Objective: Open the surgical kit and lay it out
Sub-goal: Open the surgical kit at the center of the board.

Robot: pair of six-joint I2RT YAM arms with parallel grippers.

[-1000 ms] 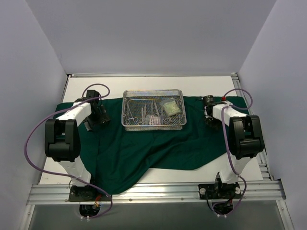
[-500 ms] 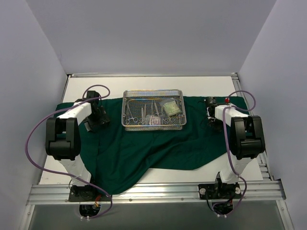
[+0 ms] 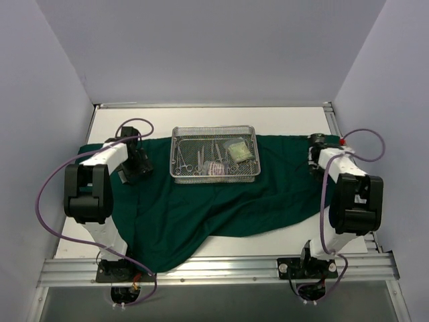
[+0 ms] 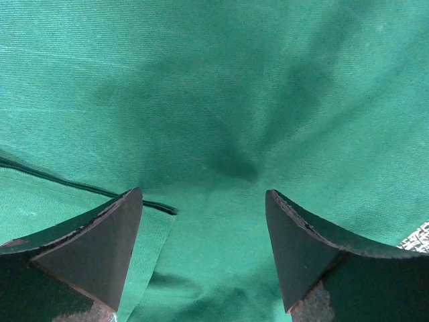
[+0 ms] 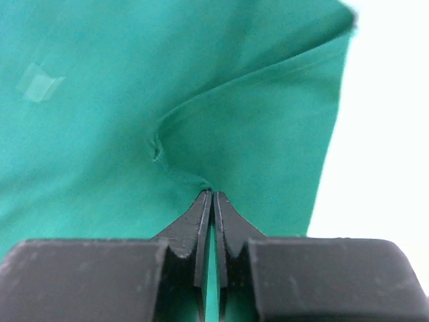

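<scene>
right hand [image 5: 212, 194] has slid right and is now clenched on a cloth [image 3: 201, 215] fold near the right edge, left hand [image 4: 202, 192] released above it, so probably pulling it flat next.

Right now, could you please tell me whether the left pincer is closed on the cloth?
No, the left pincer stands wide open, with none of the cloth pinched between its tips.

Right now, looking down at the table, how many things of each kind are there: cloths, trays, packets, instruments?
green cloth: 1
wire-mesh tray: 1
small packets: 2, both in the tray
steel instruments: several in the tray, too small to count
Total: 4, plus the uncounted instruments
</scene>
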